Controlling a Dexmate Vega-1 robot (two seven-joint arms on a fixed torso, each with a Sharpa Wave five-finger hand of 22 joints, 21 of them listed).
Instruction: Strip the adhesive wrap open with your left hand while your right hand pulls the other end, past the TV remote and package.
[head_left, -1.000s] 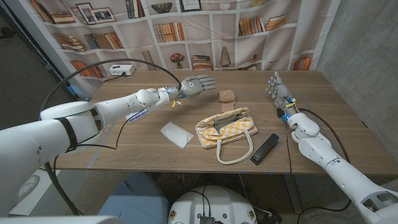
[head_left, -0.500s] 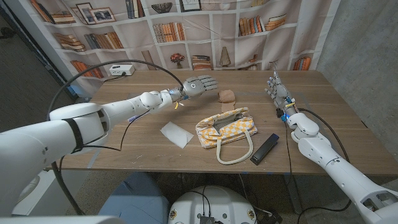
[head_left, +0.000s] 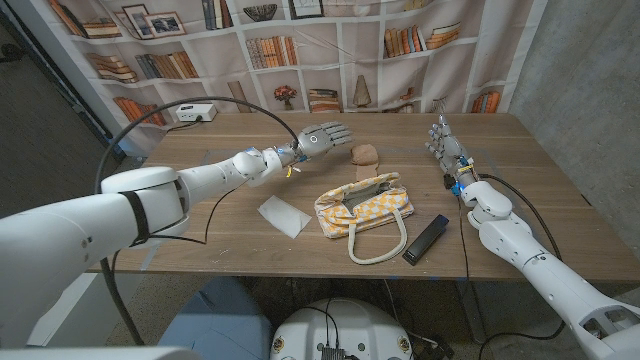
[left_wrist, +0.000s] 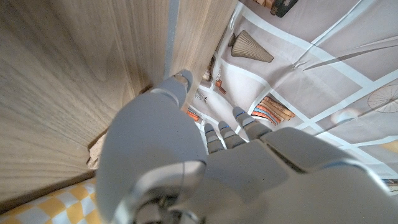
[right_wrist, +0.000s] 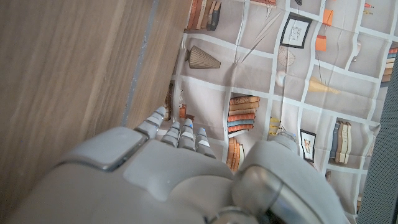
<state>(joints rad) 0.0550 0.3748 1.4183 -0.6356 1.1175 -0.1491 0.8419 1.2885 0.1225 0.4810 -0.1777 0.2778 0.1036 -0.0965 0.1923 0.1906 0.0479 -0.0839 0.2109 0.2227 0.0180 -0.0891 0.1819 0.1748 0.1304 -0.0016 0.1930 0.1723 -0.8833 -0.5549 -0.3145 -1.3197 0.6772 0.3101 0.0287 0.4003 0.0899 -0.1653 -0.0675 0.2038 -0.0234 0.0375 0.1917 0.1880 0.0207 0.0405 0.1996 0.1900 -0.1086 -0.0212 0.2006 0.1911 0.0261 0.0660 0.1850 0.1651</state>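
Both hands, left (head_left: 326, 137) and right (head_left: 443, 139), hover empty-fingered over wooden table (head_left: 220, 215) before bookshelf backdrop (head_left: 330, 45).

We're counting one wrap roll (head_left: 365, 153), one remote (head_left: 426, 239), one white package (head_left: 283, 215), one checkered bag (head_left: 364, 207), and two hands (head_left: 325, 135) (head_left: 441, 139).

Wooden table (head_left: 200, 225) with a pale strip running across near the back. Near the middle, a yellow-and-white checked bag (head_left: 365, 207) with cream handles. Just left of it, a flat white packet (head_left: 283, 216). To the right of the bag, a black remote (head_left: 426, 239) lying at a slant. Behind the bag, a small tan roll of wrap (head_left: 365, 153). At the far left corner, a white box (head_left: 193, 113) with a black cable leading off it
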